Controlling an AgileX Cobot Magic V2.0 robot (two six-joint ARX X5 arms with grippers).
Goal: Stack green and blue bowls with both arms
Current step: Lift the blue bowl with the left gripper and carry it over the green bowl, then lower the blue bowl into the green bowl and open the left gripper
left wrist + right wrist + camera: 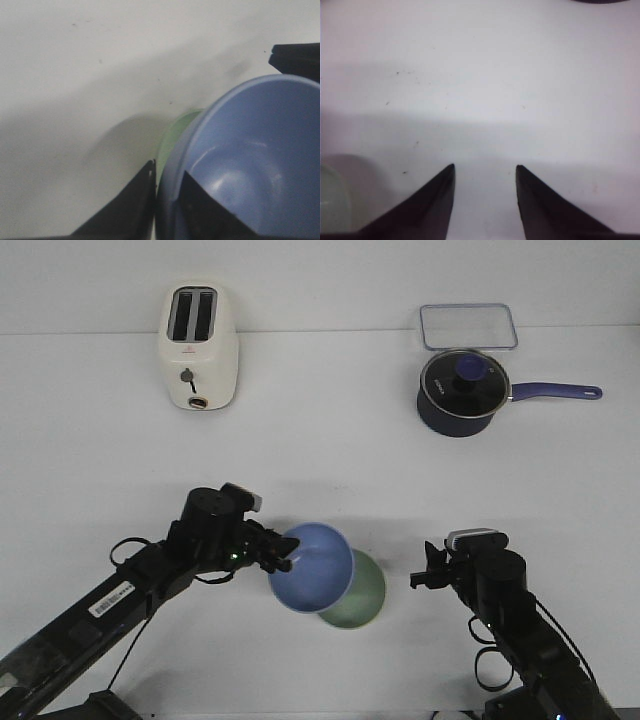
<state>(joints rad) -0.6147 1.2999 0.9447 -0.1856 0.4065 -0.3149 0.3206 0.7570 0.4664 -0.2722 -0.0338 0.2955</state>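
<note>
The blue bowl (312, 565) hangs tilted in my left gripper (283, 550), which is shut on its rim, one finger inside and one outside. It overlaps the green bowl (365, 600), which sits on the table just to the right of it. In the left wrist view the blue bowl (250, 165) fills the right side, a strip of the green bowl (172, 137) shows past its rim, and my left gripper (168, 170) pinches the rim. My right gripper (420, 575) is open and empty, right of the green bowl. In the right wrist view it (485, 170) is over bare table, with the green bowl's edge (332, 200) in the corner.
A cream toaster (199, 348) stands at the back left. A dark navy saucepan (462, 390) with a glass lid and a long handle stands at the back right, with a clear plastic container (468, 326) behind it. The table is white.
</note>
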